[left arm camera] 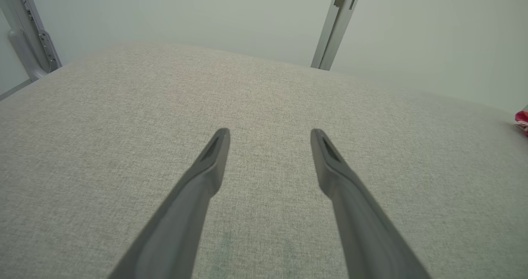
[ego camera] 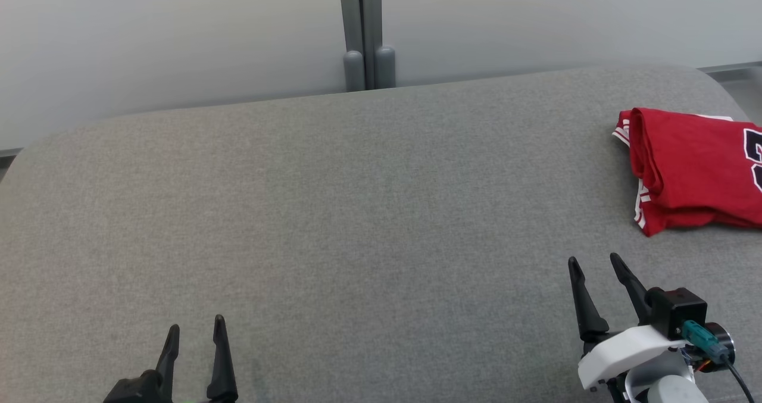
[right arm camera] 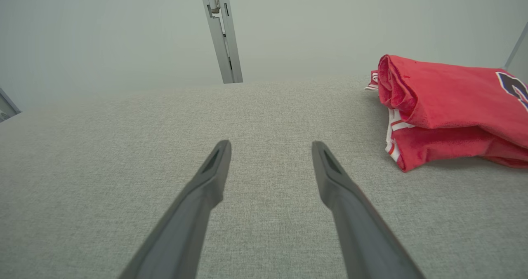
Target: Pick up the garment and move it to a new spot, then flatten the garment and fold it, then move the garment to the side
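The garment is a red jersey with white trim and a dark number, folded into a thick stack at the far right of the grey cloth surface. It reaches past the right edge of the head view. In the right wrist view the garment lies ahead and to the right of my fingers, apart from them. My right gripper hovers open below the garment, holding nothing. At the lower left my left gripper is open and empty, far from the garment. A red sliver of the garment shows at the left wrist view's right edge.
A pale wall runs behind the surface, with a grey vertical post at its middle. The surface's far edge curves down at both rounded corners. A wide stretch of bare grey cloth lies between the two grippers.
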{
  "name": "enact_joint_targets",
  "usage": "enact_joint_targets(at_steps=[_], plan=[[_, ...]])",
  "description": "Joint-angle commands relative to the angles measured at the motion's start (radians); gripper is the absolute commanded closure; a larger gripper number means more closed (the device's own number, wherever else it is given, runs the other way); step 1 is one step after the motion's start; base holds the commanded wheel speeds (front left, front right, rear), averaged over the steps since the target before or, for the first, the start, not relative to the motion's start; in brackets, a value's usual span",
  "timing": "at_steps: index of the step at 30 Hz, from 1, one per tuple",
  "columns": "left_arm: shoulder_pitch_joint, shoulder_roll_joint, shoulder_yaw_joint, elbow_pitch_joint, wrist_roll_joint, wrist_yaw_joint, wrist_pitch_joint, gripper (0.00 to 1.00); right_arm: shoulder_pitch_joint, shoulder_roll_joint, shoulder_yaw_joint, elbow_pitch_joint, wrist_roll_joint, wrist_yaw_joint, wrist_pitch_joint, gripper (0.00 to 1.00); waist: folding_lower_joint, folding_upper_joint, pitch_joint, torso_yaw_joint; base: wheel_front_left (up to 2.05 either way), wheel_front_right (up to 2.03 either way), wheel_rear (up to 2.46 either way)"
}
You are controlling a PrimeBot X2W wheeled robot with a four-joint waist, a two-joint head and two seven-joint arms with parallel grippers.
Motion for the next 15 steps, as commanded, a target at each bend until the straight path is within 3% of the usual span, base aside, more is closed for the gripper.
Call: enact_joint_targets(at_steps=[1,15], plan=[[0.012,0.001,-0.002,-0.008,-0.011,0.01,-0.003,0.0,0.016,-0.004,0.001,-0.006,-0.007,-0.002,-0.004,0.0,0.0,0.0,0.002,0.002,0.0,0.0,0.0],[-0.016,0.001,0.001,-0.004,-0.007,0.001,-0.003,0.0,0.009,-0.004,0.013,-0.007,0.002,-0.002,-0.004,0.0,0.0,0.0,0.012,0.006,0.0,0.0,0.0]])
